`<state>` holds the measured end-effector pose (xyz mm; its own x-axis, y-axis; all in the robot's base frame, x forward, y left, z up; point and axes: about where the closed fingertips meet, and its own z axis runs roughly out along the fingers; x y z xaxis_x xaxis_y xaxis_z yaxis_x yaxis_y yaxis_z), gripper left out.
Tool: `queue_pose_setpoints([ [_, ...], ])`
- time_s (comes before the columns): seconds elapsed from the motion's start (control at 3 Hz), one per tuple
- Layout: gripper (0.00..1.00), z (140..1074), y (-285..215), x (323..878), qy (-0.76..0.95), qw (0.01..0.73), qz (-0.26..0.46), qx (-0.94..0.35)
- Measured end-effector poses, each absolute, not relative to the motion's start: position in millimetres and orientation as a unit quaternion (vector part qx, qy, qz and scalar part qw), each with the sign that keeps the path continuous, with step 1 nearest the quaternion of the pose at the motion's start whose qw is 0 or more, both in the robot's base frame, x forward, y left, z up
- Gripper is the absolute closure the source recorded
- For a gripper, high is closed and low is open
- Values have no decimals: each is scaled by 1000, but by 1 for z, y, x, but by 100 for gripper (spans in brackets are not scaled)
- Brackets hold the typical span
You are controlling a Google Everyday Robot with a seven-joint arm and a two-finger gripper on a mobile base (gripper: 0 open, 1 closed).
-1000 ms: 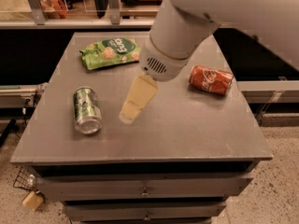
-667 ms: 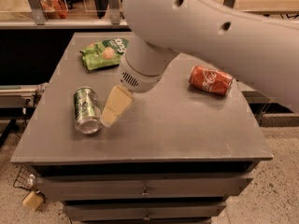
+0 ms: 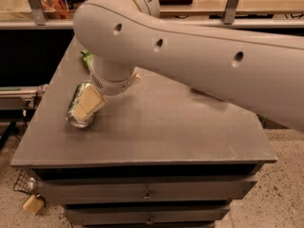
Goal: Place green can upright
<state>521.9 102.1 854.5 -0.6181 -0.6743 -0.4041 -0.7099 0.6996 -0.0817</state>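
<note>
The green can (image 3: 77,112) lies on its side near the left edge of the grey table (image 3: 156,137), its silver end facing the front. My gripper (image 3: 89,103) is down at the can, and one cream-coloured finger (image 3: 88,102) lies over the can's right side. The other finger is partly hidden. The big white arm (image 3: 199,56) crosses the view from the upper right and hides the back of the table.
A bit of the flat green snack pouch (image 3: 87,59) shows behind the arm at the back left. The red cola can is hidden by the arm. Drawers (image 3: 147,193) run under the table top. A rail and shelf stand behind the table.
The arm has swung left and down across the table. The gripper went from the table's middle to the green can. The can has moved a little to the left.
</note>
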Motion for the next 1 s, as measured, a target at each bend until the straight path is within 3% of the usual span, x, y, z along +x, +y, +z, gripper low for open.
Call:
queue_pose_setpoints([
  [1.0, 0, 862, 112, 520, 931, 187, 64, -305],
])
